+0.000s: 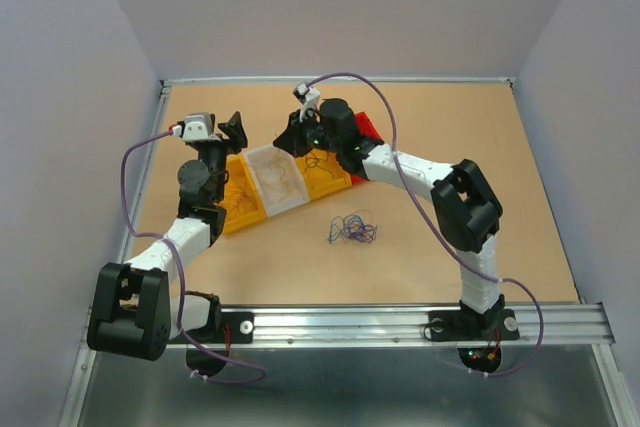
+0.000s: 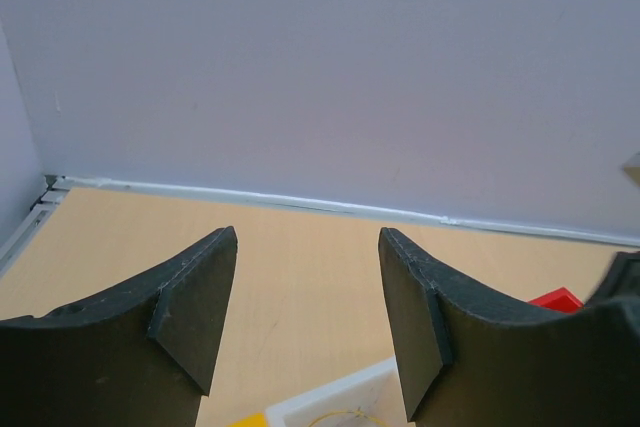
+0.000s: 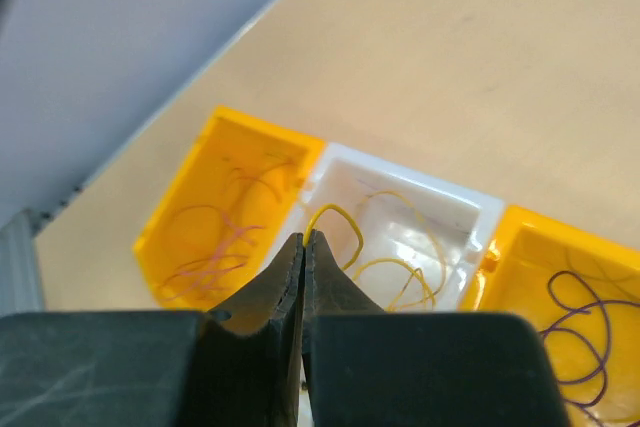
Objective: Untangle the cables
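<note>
Lying nearest the arm bases, the wad of cables [image 1: 352,229] rests loose on the table [image 1: 480,167], a dark blue-purple knot well apart from both grippers. Beyond it stands a row of bins: a white bin [image 1: 277,179] between two yellow bins [image 1: 243,205], each with loose strands inside. A red bin [image 1: 366,127] sits farther back, mostly hidden by the right arm.

Over that row the right gripper [image 3: 303,239] hangs with its jaws pressed together. A yellow wire [image 3: 335,209] loops out from right at the tips, so it looks pinched there, above the edge where the white bin meets a yellow one. The left gripper [image 2: 307,239] is raised near the row's left end, jaws apart with nothing between them, facing the back wall [image 2: 320,77].

The step in hand looks like dropping the yellow wire with its kind. Doing it well means bringing the tips lower and over the middle of the white bin before parting the jaws, so the springy loop lands inside the walls instead of straddling one. So thin a strand may cling to a pad, and a straight lift afterwards should show whether it let go.
</note>
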{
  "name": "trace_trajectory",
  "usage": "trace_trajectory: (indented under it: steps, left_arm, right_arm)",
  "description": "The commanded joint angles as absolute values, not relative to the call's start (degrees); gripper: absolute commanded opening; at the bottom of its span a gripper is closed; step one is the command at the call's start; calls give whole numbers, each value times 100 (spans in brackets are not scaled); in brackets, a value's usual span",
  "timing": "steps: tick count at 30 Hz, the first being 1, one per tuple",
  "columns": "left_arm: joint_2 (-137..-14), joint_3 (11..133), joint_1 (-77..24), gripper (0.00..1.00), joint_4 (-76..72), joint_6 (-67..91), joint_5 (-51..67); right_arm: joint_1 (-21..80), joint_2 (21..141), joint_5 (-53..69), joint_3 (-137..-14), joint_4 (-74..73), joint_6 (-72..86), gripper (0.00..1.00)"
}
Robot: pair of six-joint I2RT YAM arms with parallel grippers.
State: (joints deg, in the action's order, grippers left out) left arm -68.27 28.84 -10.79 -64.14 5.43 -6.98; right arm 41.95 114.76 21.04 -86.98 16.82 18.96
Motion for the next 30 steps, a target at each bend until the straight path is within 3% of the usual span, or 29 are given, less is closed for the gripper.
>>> trace_trajectory:
  steps: [1, 7, 16, 17, 18, 20, 23, 27, 30]
  left_arm:
    - [-6697, 2856, -1055, 69, -6864, 501, -756]
    - [-6697, 2874, -1063, 69, -6829, 404, -747]
    - [-6890, 2971, -1072, 70, -6785, 273, -396]
    - [-6908, 2971, -1072, 71, -6794, 264, -387]
    - [-6926, 2971, -1064, 71, -6785, 264, -369]
    - [-6917, 2971, -1072, 72, -6785, 220, -325]
    - [-6856, 2953, -1081, 72, -6803, 185, -229]
    - [-6785, 2927, -1142, 74, -6803, 106, -79]
    - [-6741, 2909, -1247, 76, -6811, 27, -62]
  right_arm:
    - [4315, 12232, 1275, -9867, 83, 1145, 1]
    - [4465, 13868, 844, -12040, -2424, 230, 1]
    - [4491, 13282, 984, -11542, -2216, 202, 2]
    - [4509, 13185, 984, -11418, -2032, 211, 6]
    - [4526, 13088, 993, -11313, -1935, 237, 17]
    - [4535, 12799, 984, -10997, -1672, 298, 30]
    - [4535, 12281, 827, -10357, -1128, 439, 36]
    - [4535, 11621, 730, -9356, -372, 545, 54]
    - [4535, 11049, 686, -8852, -9, 615, 62]
